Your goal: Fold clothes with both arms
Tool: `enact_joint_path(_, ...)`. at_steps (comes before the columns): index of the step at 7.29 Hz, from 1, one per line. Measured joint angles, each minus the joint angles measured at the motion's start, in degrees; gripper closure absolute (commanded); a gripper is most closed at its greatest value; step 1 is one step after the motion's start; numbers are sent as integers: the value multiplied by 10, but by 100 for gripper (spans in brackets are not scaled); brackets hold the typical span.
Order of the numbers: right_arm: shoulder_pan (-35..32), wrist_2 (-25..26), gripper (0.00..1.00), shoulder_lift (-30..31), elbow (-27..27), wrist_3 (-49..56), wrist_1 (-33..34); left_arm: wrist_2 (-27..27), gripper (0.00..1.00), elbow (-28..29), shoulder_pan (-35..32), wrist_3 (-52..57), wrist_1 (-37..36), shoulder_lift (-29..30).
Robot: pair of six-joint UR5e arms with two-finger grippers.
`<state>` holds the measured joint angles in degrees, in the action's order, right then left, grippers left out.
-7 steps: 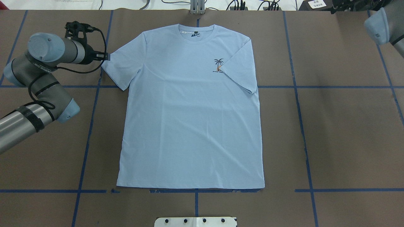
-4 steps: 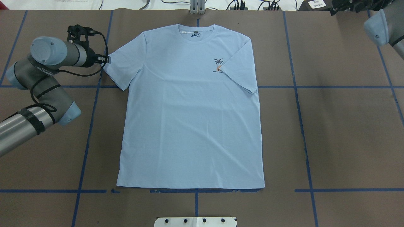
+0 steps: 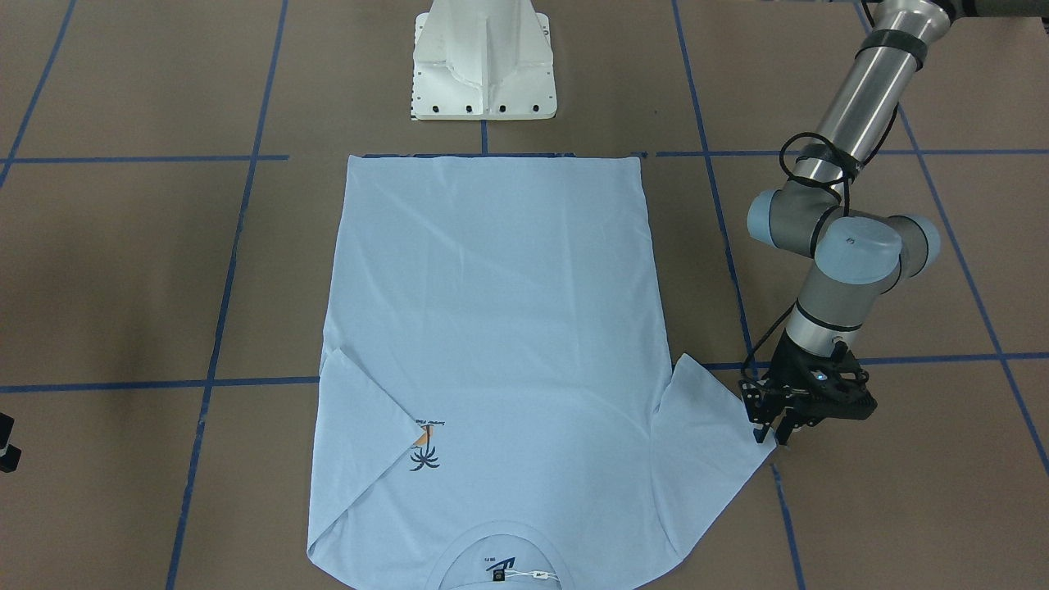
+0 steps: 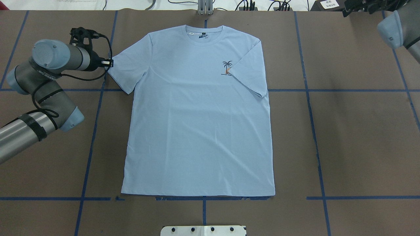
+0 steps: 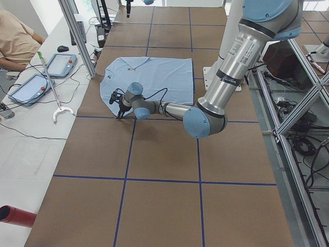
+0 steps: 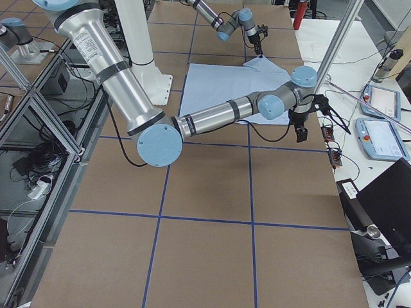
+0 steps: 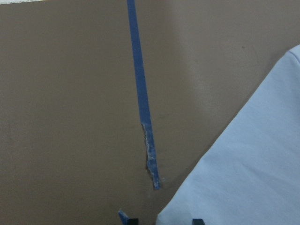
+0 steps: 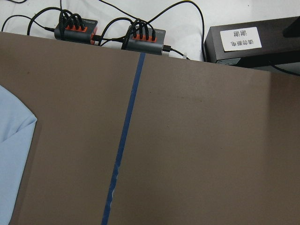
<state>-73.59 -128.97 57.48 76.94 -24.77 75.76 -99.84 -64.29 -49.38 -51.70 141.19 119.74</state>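
Brown counter [image 4: 361, 131] w/ blue tape grid [image 4: 308, 90]; pale-blue tee [image 4: 197, 131] lay flat on it, face up, centred, hem by the robot's base [image 3: 483, 57], collar at the far side; R-side sleeve [image 4: 251, 70] was folded in over the chest, L-side sleeve [image 4: 126, 70] spread out; L arm [image 4: 49, 62] reached low to that spread sleeve; R arm [image 4: 400, 26] sat by the counter's far R corner, well apart from the tee; L fingers [image 3: 772, 432] were parted, straddling the sleeve's corner; R fingers [image 6: 300, 133]: wide open; palm print [image 4: 227, 68] touched the folded sleeve's edge; dark neck label [image 3: 497, 574] sat inside the collar.
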Motion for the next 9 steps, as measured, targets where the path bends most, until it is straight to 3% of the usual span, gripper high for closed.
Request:
enact_joint_path(4,0,0,0,0,1,-2,0,-1,100,-19,5,0,-13,8)
enact_joint_path(9,3,1,0,0,1,-7,-1,14,100,-51,57,-73,-217,130)
